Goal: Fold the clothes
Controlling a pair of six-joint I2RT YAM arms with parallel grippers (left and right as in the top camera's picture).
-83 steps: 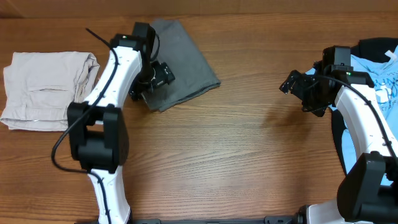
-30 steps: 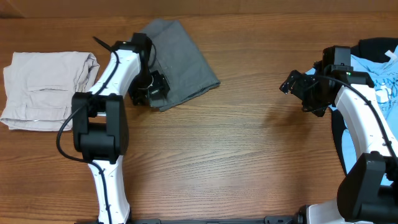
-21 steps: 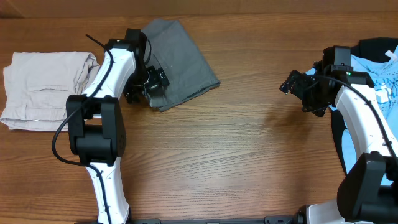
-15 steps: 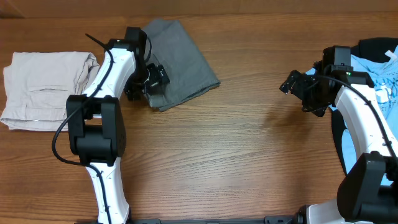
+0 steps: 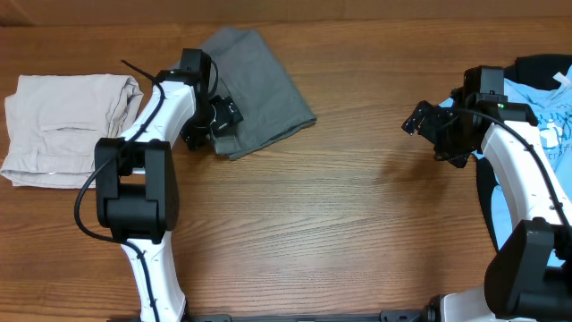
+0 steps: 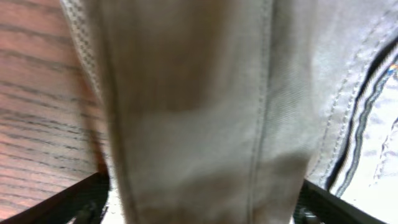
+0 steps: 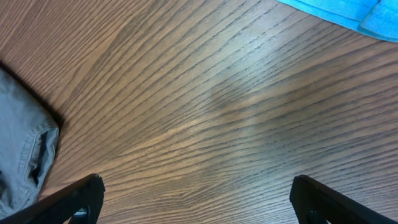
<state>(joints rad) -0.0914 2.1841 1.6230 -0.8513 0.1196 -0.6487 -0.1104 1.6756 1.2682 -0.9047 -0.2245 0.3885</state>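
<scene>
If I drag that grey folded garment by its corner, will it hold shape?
Probably not: the grey garment lies limp and layered, so the fold may open. Thick stitched seams suggest weight; it likely drags, not slips.

The middle of the table (image 5: 340,233) is bare wood, a wide lane between the two arms. On the left, the beige trousers (image 5: 54,125) and the gray garment (image 5: 268,72) lie apart, but the left arm (image 5: 161,107) fills the gap between them. Cloth spans the spread fingers of the left gripper (image 5: 216,119). A blue shirt (image 5: 547,112) and a black cloth (image 5: 536,64) crowd the right edge. The right gripper (image 5: 418,118), fingers spread, has only wood beneath.
</scene>
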